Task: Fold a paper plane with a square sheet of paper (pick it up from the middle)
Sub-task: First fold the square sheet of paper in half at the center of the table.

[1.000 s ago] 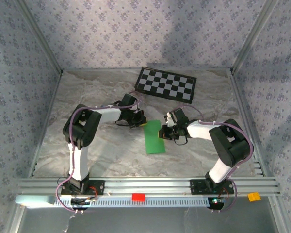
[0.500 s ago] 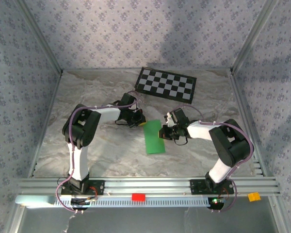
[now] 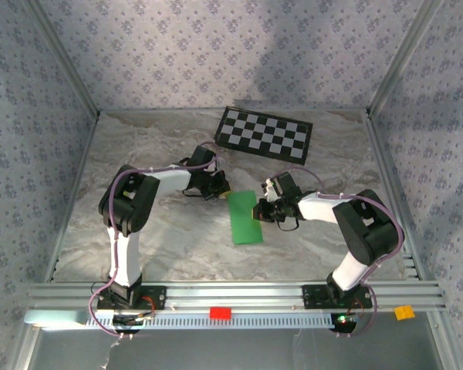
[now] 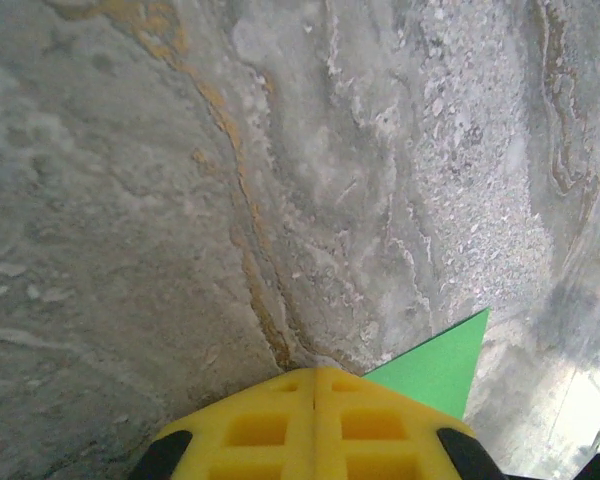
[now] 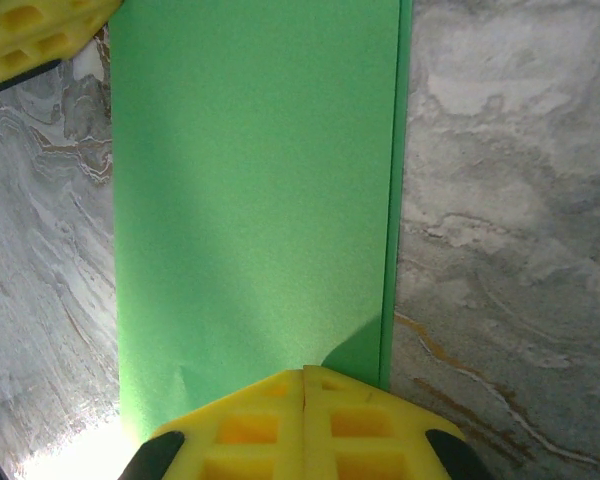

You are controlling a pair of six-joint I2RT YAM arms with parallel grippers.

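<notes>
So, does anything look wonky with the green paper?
A little. On the folded bright green paper sheet, a thin darker strip peeks out along one long edge in the right wrist view, so the two layers seem not quite lined up.

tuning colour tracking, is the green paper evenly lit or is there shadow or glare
Right wrist view: shadow bands across the green paper, darkest beside the right claw; table blown white at bottom left. Left wrist view: glare at lower right. Top view: paper looks even.
</notes>
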